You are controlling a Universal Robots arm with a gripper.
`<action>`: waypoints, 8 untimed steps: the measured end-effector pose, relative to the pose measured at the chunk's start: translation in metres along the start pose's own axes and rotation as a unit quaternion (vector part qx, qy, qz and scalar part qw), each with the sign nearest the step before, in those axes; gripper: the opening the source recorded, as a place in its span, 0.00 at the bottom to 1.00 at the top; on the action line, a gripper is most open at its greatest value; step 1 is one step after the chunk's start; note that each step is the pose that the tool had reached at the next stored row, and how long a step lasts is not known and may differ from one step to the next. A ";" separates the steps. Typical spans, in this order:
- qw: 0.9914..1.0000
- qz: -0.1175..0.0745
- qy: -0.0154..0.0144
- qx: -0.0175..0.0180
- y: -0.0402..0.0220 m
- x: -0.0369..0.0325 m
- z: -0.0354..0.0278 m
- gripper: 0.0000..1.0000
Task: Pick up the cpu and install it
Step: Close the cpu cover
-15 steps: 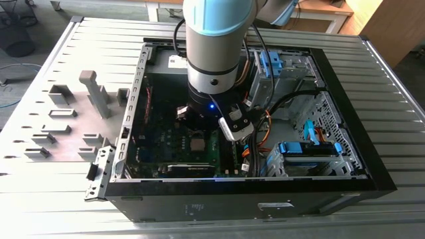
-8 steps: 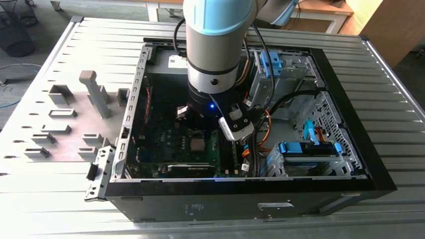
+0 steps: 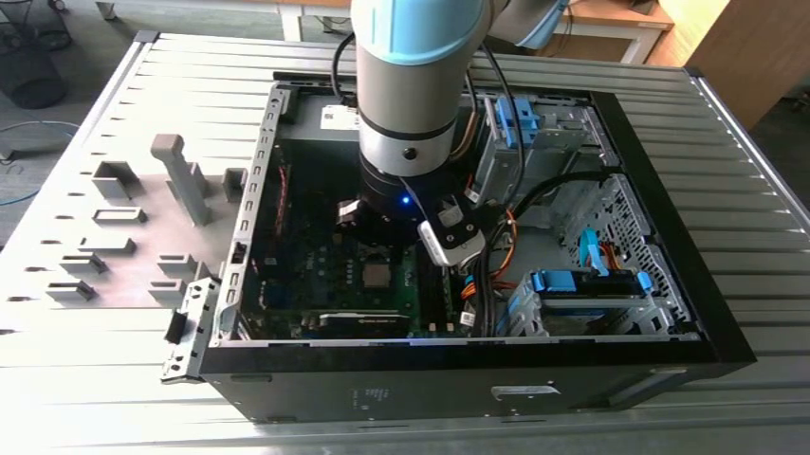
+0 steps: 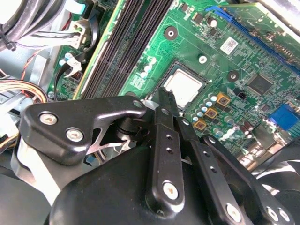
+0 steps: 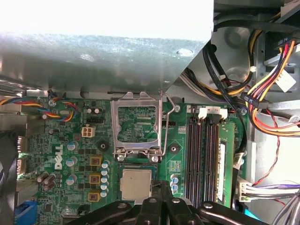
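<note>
The cpu [image 5: 136, 183] is a small square chip with a silvery top. It lies flat in its socket on the green motherboard [image 5: 65, 140], and also shows as the cpu [image 4: 184, 89] and the cpu [image 3: 376, 276]. The socket's metal frame [image 5: 137, 124] stands flipped open beside it. My gripper [image 4: 167, 95] hangs just above the board at the chip's edge nearest the memory slots. Its black fingers [image 4: 164, 126] are pressed together and hold nothing. In the first wrist view the gripper [image 5: 162, 186] sits right beside the chip.
Memory slots [image 5: 201, 154] run beside the socket. Bundled cables [image 5: 267, 93] and a drive cage [image 3: 570, 284] crowd the case on the exterior view's right. Grey holder blocks [image 3: 127, 223] stand on the table outside the case wall [image 3: 253, 190].
</note>
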State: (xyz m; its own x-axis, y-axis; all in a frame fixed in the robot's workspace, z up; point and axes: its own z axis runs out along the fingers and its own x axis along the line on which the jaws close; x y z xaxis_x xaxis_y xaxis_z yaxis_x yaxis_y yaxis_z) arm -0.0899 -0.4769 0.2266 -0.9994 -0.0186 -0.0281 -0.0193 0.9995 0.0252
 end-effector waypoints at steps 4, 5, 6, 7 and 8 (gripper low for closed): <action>1.000 -0.001 0.000 0.000 0.0007 -0.0014 0.0001 0.11; 1.000 -0.001 0.000 0.000 0.0007 -0.0016 0.0000 0.11; 1.000 -0.001 0.000 0.000 0.0008 -0.0017 0.0000 0.11; 1.000 -0.001 0.000 0.000 0.0009 -0.0018 0.0001 0.11; 1.000 -0.001 0.000 0.000 0.0009 -0.0018 0.0001 0.11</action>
State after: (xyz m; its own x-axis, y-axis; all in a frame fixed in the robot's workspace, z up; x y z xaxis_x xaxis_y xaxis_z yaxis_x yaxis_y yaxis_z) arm -0.0882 -0.4760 0.2266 -0.9994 -0.0200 -0.0280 -0.0207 0.9995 0.0252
